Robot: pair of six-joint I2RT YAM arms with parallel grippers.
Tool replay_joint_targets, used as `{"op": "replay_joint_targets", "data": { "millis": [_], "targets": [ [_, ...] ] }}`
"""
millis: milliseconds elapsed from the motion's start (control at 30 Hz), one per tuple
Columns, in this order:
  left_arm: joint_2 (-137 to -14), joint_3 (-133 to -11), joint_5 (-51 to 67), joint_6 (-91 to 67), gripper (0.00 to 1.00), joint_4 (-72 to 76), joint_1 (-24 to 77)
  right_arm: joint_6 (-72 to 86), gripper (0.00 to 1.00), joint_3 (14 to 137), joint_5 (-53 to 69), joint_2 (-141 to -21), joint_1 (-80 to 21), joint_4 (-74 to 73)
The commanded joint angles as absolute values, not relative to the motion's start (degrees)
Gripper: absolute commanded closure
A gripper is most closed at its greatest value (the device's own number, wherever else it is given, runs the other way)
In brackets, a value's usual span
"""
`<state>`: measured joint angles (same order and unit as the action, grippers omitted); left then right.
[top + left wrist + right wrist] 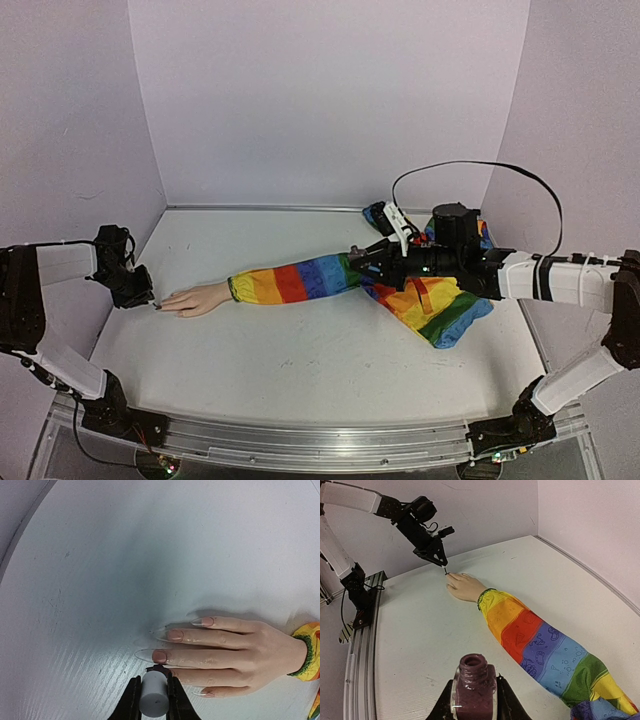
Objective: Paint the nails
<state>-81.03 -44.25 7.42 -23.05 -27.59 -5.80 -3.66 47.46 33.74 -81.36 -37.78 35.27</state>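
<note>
right wrist view, closest to the lens: the right gripper (pixel 474 702) is clamped shut around a small, square-shouldered glass bottle (pixel 473 680) of dark purple polish, upright and uncapped. beyond it on the white table (pixel 420 645), a rainbow-striped fabric sleeve (pixel 540 645) runs away to a pale skin-coloured mannequin hand (pixel 465 587) lying palm down. farther still, the left gripper (pixel 440 560) hangs over the fingertips, a thin dark brush tip (pixel 445 571) pointing down at them. a pale lilac wall (pixel 485 510) closes the scene.

left wrist view: at the bottom edge the left gripper's jaws are pinched closed on a short grey-white cylindrical brush cap (pixel 153 700). the dark root of the brush shows just ahead of the cap, beside the middle fingers; whether the bristles touch a nail cannot be told. the long, pointed, mostly clear nails (pixel 150 655), pinkish at the base, lie just in front of the gripper, pointing left along the table. the sleeve's green cuff sits at the wrist on the right.

top external view: the hand rests at the left of the table, its nails right by the left gripper and well apart from the right gripper, which hovers above the sleeve's bunched far end. a black cable (pixel 470 163) loops above the right arm.
</note>
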Motion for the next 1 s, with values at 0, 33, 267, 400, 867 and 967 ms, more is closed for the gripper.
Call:
{"op": "replay_joint_targets", "data": {
  "millis": [0, 33, 267, 400, 867, 967],
  "targets": [
    [-80.1, -44.6, 6.0, -24.0, 1.0, -28.0, -6.1, -3.2, 1.0, 49.4, 35.4, -81.1, -37.5, 38.5],
    [-80.2, -44.6, 5.8, -24.0, 1.0, -28.1, -6.1, -3.2, 1.0, 49.4, 35.5, -81.1, -37.5, 38.5],
    [-79.6, -44.9, 3.4, -24.2, 1.0, -29.2, -6.1, -3.1, 1.0, 49.5, 35.6, -81.3, -37.5, 38.5],
    [-78.5, -45.0, 2.0, -24.4, 1.0, -30.0, -6.1, -3.2, 1.0, 49.4, 35.5, -81.2, -37.5, 38.5],
    [-74.8, -45.3, 9.9, -22.9, 1.0, -28.3, -6.0, -3.1, 1.0, 49.9, 36.2, -82.1, -37.4, 38.7],
    [-76.6, -45.3, 11.5, -23.1, 1.0, -27.0, -6.1, -3.1, 1.0, 49.9, 36.1, -82.0, -37.4, 38.7]
  ]
}}
